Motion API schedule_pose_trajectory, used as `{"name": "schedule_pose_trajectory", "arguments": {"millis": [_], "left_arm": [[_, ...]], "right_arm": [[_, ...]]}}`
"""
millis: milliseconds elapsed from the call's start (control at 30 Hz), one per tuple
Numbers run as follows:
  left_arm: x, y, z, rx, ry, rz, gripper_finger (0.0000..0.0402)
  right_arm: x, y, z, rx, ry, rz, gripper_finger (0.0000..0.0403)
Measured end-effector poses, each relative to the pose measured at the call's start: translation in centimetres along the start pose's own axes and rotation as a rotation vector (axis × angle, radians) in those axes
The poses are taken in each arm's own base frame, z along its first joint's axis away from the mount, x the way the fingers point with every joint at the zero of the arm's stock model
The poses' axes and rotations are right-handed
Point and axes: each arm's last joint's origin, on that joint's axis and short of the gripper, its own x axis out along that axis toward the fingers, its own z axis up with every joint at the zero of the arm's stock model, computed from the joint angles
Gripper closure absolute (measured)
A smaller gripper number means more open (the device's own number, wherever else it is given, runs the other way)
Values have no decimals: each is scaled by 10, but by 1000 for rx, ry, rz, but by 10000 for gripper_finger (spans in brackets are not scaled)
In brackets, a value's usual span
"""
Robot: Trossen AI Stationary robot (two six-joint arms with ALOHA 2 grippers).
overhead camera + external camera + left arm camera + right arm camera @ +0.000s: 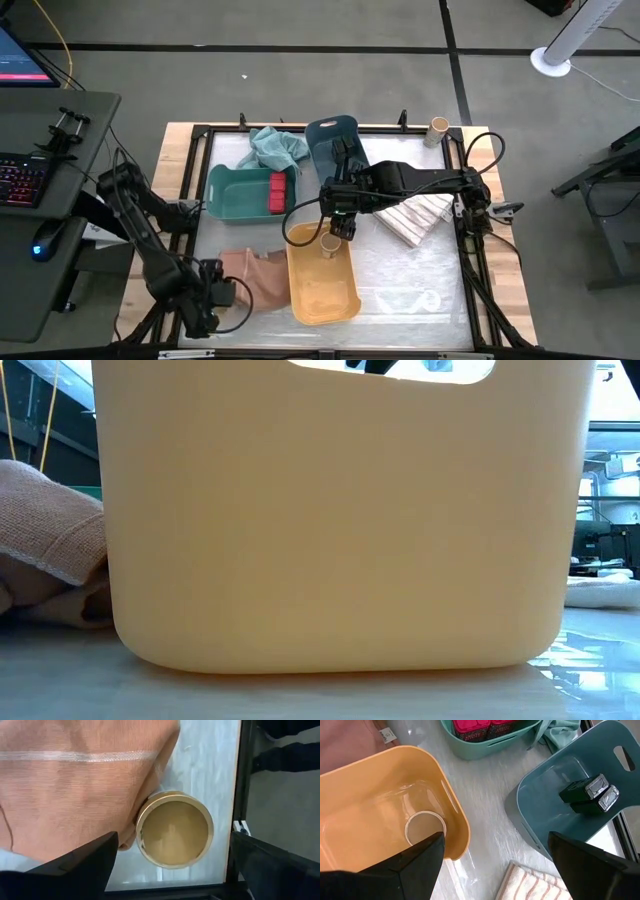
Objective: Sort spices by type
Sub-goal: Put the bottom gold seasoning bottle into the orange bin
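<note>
A tan round jar [174, 829] stands upright on the table near the front left corner, its side against the edge of a pinkish cloth [75, 785]. My left gripper [172, 870] hangs open above it, pointing down, one finger on either side and clear of it. My right gripper [492, 865] is open and holds nothing; it hovers over the far end of the yellow bin [322, 280]. A second tan jar [425, 827] stands on that bin's floor. Red boxes [278, 192] lie in the green bin [235, 195]. Dark grey boxes [590, 792] lie in the blue bin [545, 795].
Another tan jar [438, 128] stands on the table's far right edge. A teal cloth [275, 148] lies behind the green bin, and a striped cloth [415, 215] lies right of the yellow bin. The black table frame [243, 780] runs close beside the jar under my left gripper.
</note>
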Motion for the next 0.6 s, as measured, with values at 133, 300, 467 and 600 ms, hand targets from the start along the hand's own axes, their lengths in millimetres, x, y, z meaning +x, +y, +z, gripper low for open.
{"name": "schedule_pose_trajectory", "arguments": {"millis": [133,300,467,600], "left_arm": [[8,-5,1,-1,14,10,29],[18,-7,0,-9,17,38,29],[29,-2,-4,-54,59,71,29],[32,-2,-5,-54,46,74,29]], "right_arm": [[0,0,0,0,-1,0,53],[0,0,0,1,-2,1,53],[0,0,0,1,-2,1,53],[0,0,0,1,-2,1,53]]}}
